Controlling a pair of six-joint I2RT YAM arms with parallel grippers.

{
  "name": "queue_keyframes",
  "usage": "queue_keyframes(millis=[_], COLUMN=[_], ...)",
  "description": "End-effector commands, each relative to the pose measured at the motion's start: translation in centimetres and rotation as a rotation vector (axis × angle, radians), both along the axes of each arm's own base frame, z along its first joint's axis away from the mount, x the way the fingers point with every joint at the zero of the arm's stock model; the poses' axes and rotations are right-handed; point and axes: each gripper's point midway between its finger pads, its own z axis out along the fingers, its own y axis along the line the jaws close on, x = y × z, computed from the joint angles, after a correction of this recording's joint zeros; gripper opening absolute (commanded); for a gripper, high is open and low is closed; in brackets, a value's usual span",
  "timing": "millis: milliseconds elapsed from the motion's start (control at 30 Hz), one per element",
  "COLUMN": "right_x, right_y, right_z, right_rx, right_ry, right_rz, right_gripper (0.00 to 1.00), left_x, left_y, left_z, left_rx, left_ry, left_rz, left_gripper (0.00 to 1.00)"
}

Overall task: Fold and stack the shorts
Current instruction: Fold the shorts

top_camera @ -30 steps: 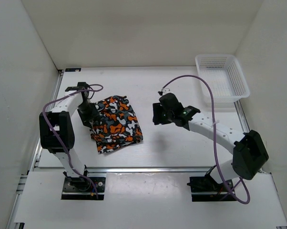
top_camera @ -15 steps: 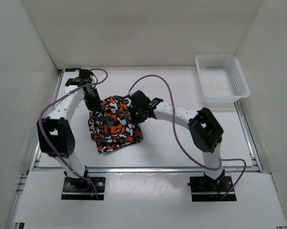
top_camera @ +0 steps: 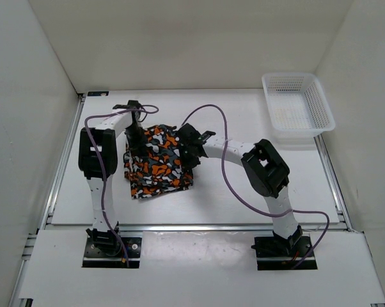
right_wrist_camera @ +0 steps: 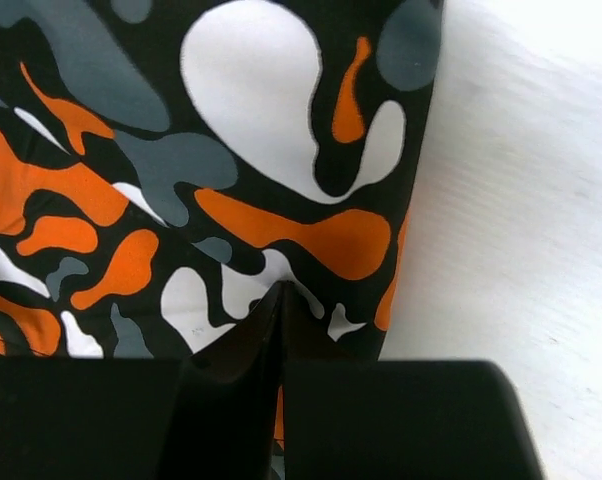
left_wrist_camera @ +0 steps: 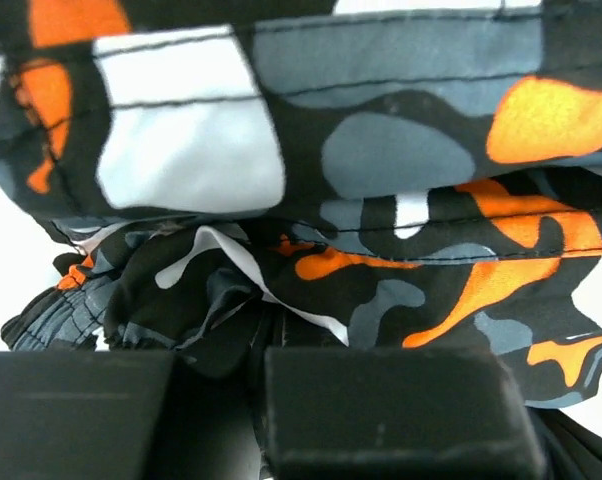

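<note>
The camouflage shorts (top_camera: 157, 165) lie as a folded bundle left of the table's middle. In the top view my left gripper (top_camera: 136, 137) is down on their far left corner and my right gripper (top_camera: 183, 151) is at their far right edge. The left wrist view is filled with the shorts (left_wrist_camera: 401, 150). My left gripper (left_wrist_camera: 253, 345) is shut there on a bunched, gathered edge of the cloth. In the right wrist view my right gripper (right_wrist_camera: 281, 292) is shut, its tips meeting in a point on the shorts (right_wrist_camera: 251, 120) close to their right hem.
A white mesh basket (top_camera: 298, 105) stands at the back right corner of the table (top_camera: 243, 192). White walls close in the back and both sides. Purple cables loop over both arms above the shorts.
The right arm swung left from mid-table onto the shorts' right edge. The left gripper shifted along their far left corner. Both grippers went from open to shut on the cloth.
</note>
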Motion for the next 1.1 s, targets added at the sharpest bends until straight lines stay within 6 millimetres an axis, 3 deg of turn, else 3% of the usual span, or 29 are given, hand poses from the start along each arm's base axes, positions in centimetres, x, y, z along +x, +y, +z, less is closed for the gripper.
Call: queue_keyframes(millis=[0,133,200,300,333,367,400,433,467,500,533,567,633,667,733,767,900,1067], right_x=[0.0,0.5,1.1,2.2,2.4,3.0,3.6,3.7,4.2,4.3,4.3,4.7,4.4,4.0,3.3,2.7,0.3,-2.7], right_y=[-5.9,-10.3,-12.0,-14.2,-14.3,-14.5,-15.1,-15.7,-16.3,-16.5,-17.5,-18.7,-20.6,-22.3,-24.3,-25.9,-28.9,-31.1], right_z=[-2.7,-2.4,-1.2,0.7,1.5,3.8,5.2,6.3,9.3,10.9,11.9,14.6,16.3,18.0,18.5,19.5,19.8,18.2], right_rx=[-0.143,-0.249,-0.263,-0.276,-0.271,-0.252,-0.258,-0.261,-0.224,-0.205,-0.201,-0.171,-0.169,-0.161,-0.182,-0.191,-0.219,-0.241], right_ry=[0.079,0.026,-0.01,-0.076,-0.102,-0.162,-0.217,-0.253,-0.317,-0.352,-0.37,-0.427,-0.454,-0.477,-0.488,-0.511,-0.533,-0.503], right_rz=[-0.158,-0.265,-0.317,-0.366,-0.361,-0.354,-0.367,-0.372,-0.388,-0.391,-0.416,-0.449,-0.491,-0.53,-0.567,-0.603,-0.655,-0.688], right_gripper=[0.0,0.0,0.0,0.0,0.09,0.24,0.63,0.79,0.91,0.99,0.99,0.99,0.99,0.99,0.99,0.99,0.99,0.99], left_x=[3.0,4.6,4.4,4.7,5.3,5.0,5.0,5.0,5.1,4.8,4.7,4.2,3.4,2.2,0.9,-0.6,-4.5,-8.1], left_y=[-2.9,-6.7,-8.9,-10.5,-10.7,-10.8,-10.8,-10.6,-10.5,-10.5,-10.4,-10.3,-9.8,-9.3,-8.6,-8.0,-6.6,-4.3], left_z=[-0.2,1.0,1.7,4.1,5.8,6.8,7.9,10.2,11.8,13.3,14.8,18.1,21.0,23.5,25.8,28.0,31.6,31.9], left_rx=[0.021,0.014,-0.021,-0.085,-0.094,-0.107,-0.111,-0.107,-0.111,-0.116,-0.122,-0.136,-0.14,-0.142,-0.143,-0.151,-0.175,-0.164], left_ry=[-0.06,-0.097,-0.106,-0.156,-0.2,-0.204,-0.223,-0.267,-0.302,-0.326,-0.361,-0.435,-0.503,-0.559,-0.623,-0.689,-0.824,-0.874], left_rz=[-0.095,-0.184,-0.223,-0.242,-0.243,-0.245,-0.245,-0.244,-0.255,-0.255,-0.255,-0.256,-0.253,-0.25,-0.235,-0.22,-0.203,-0.169], left_gripper=[0.17,0.27,0.35,0.37,0.37,0.47,0.54,0.64,0.82,0.9,0.95,1.0,1.0,1.0,1.0,1.0,1.0,1.0])
